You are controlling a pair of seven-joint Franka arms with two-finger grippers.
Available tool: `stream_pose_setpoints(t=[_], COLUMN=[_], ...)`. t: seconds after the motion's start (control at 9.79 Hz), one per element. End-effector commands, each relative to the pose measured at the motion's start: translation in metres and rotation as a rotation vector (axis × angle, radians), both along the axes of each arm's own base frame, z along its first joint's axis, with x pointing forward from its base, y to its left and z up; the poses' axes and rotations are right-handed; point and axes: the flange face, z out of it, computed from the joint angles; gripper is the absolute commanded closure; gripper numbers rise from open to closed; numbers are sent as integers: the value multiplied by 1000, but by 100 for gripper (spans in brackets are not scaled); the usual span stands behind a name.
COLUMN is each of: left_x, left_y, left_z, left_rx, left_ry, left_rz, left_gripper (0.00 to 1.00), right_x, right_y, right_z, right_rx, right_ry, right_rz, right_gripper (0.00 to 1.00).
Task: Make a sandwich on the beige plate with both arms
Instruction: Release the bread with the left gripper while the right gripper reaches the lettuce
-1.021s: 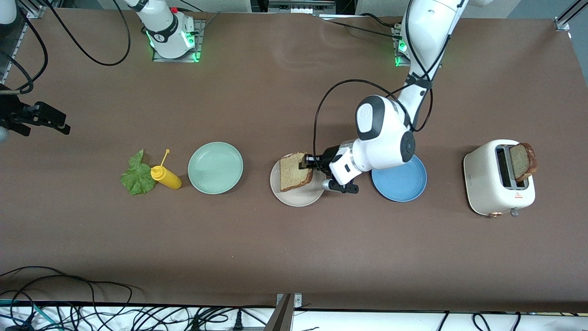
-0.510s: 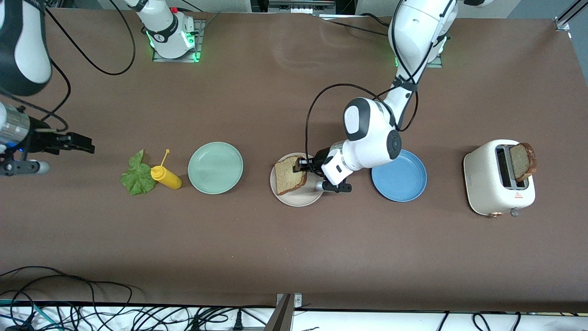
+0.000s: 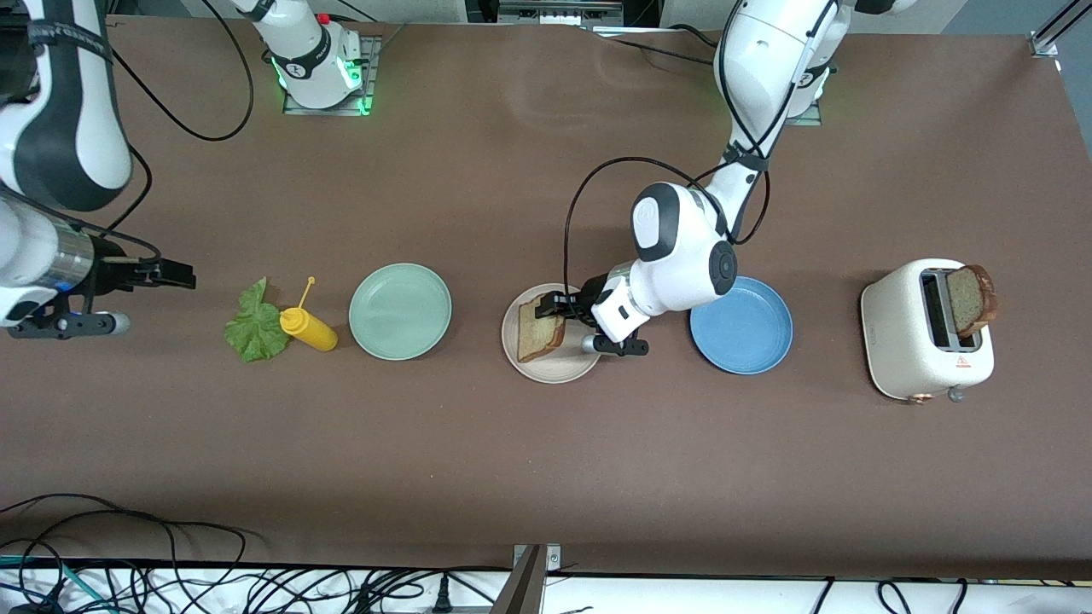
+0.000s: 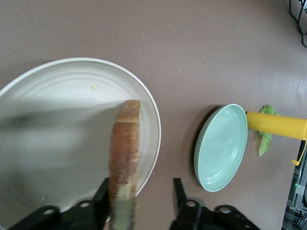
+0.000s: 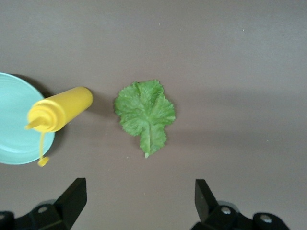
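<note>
Front view: left gripper opened since; bread slice lower.

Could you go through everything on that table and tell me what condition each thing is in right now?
Beige plate: holds one bread slice.
Left gripper: open, beside that slice.
Right gripper: open, left of the lettuce leaf.
Mustard bottle: lying down.
Mint-green plate: empty.
Blue plate: empty.
Toaster: slice sticking up.
</note>
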Motion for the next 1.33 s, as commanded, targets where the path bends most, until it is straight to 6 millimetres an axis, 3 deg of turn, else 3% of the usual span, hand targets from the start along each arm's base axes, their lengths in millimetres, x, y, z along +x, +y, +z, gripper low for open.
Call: stream_pose_setpoints(t=[0.0,0.31,0.51,1.02,1.23], left_x=[7,20,30,41,45], left_y=[4,31,61,156,212], left_z=[0,9,30,96,121], left_rx=[-9,77,118,297,308], left_ry=[-16,-51,-20,42,97], left_rz=[13,-75,-171,-343,-325], left_gripper=[0,0,0,0,0], right_x=[-3,6,6,-4,-6], right_y=[-3,-3,-3,-1,-1], right_z=[-51,-133,-172,-217,-229], right_rx=[-23,-24,-18,-16,-16], right_ry=[-40,-30,0,73,90], right_rz=[6,-4,-10,-9,-7], right_gripper=[0,0,0,0,0])
